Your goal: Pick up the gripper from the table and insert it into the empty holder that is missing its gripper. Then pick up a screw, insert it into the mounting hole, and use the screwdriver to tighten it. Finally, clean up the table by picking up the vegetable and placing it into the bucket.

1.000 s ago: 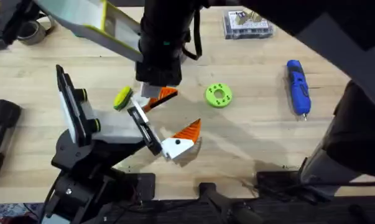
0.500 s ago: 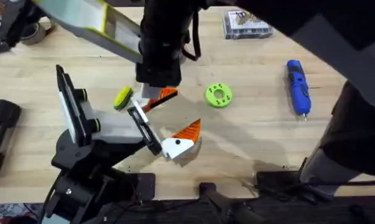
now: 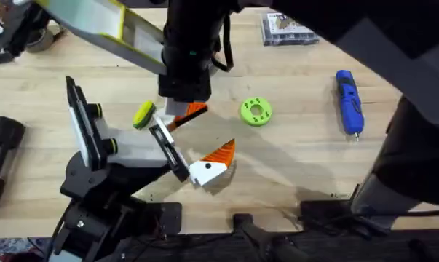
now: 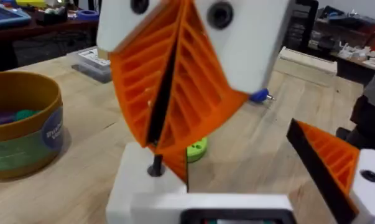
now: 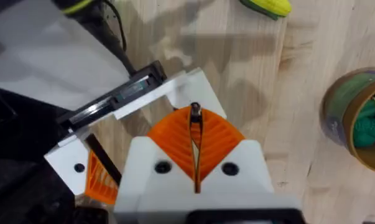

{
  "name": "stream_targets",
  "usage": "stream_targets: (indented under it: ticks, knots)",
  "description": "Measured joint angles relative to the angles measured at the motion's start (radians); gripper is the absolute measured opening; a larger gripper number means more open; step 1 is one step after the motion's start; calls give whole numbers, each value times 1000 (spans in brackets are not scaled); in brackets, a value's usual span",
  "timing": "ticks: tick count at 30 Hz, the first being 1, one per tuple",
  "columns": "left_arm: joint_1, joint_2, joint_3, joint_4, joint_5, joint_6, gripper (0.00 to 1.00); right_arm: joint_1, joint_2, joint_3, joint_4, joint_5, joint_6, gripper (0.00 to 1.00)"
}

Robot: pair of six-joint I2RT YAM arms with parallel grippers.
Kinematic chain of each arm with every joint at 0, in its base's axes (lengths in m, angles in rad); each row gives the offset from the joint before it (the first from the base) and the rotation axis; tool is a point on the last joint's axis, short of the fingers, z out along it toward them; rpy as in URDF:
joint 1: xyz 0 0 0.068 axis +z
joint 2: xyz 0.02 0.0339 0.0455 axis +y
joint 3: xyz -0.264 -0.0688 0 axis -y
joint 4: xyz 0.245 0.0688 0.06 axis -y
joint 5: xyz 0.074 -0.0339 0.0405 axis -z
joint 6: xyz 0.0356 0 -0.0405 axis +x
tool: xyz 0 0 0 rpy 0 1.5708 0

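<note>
Risk: screw (image 5: 195, 110) tilting, cross-threading or dropping | I'm pinching it in my right gripper (image 5: 196, 123), pads closed on it | tip hovering over the gripper (image 5: 178, 84) base sitting in holder (image 5: 112, 99) | vegetable (image 3: 143, 115) lying at my 9 o'clock, overhead.

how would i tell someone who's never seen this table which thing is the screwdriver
Start at the wooden table in the overhead view and go to its right side, away from the white-and-black fixture. The screwdriver lies there alone on bare wood, past the lime-green ring. It is the only bright blue thing: long, pen-shaped, with a thin metal tip, while the ring is flat and round.
</note>
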Motion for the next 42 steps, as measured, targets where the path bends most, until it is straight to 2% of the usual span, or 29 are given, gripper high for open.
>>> stream_targets:
  ticks: [42]
  knots:
    - [0, 8, 0, -2, 1, -18, 986, -1, 43, 0, -4, -4, 11, 10]
